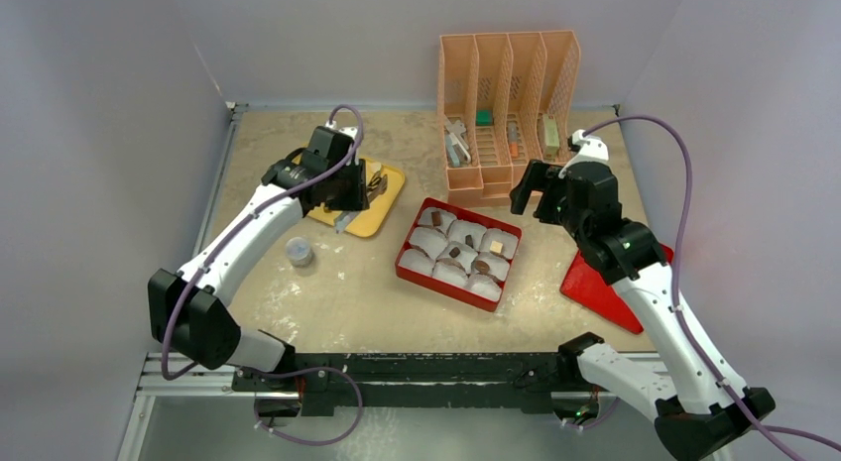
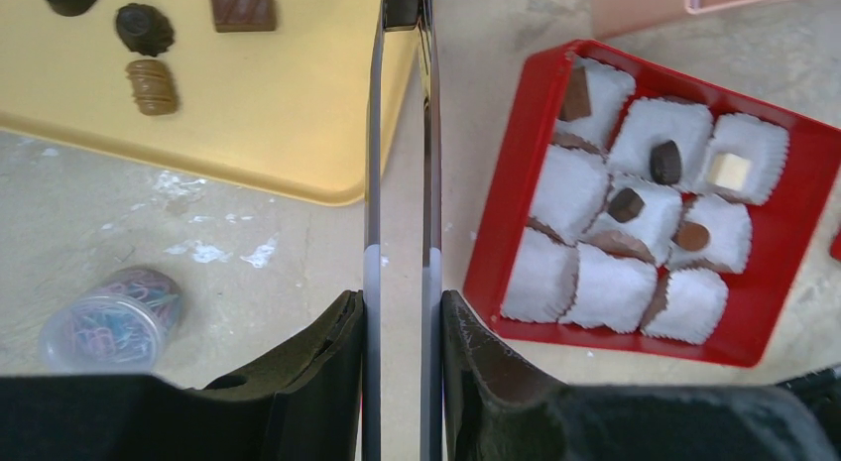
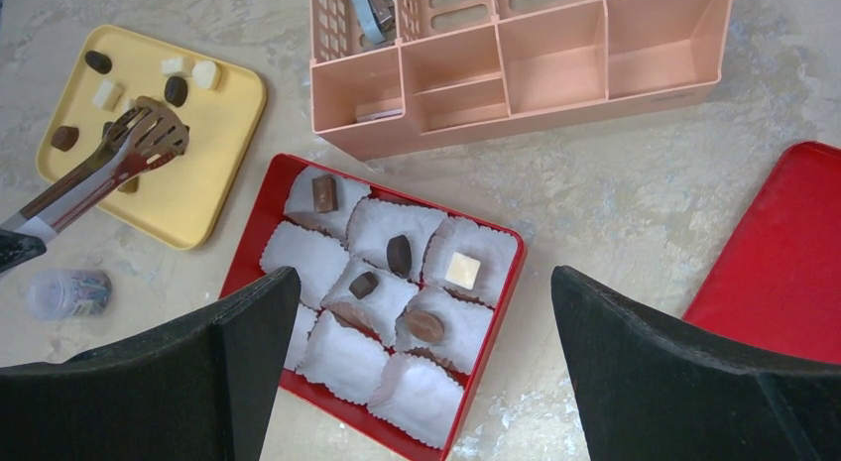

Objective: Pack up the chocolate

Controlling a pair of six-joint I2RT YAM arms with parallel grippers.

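Observation:
A red box (image 1: 405, 268) holds white paper cups, and several cups hold chocolate: a dark cube (image 3: 324, 192), a dark oval (image 3: 399, 254), a cream square (image 3: 461, 271), a small dark piece (image 3: 363, 285) and a tan round (image 3: 425, 325). More chocolate lies on the yellow tray (image 1: 392, 188), also in the left wrist view (image 2: 152, 86). My left gripper (image 2: 402, 312) is shut on metal tongs (image 2: 375, 183). The tong tips (image 3: 149, 134) are over the tray; I cannot tell if they hold a piece. My right gripper (image 3: 421, 283) is open and empty above the box's right side.
A peach desk organizer (image 1: 506, 114) stands behind the box. The red lid (image 1: 605, 288) lies at the right under my right arm. A small jar of paper clips (image 1: 299, 251) stands left of the box, near the tray's front edge.

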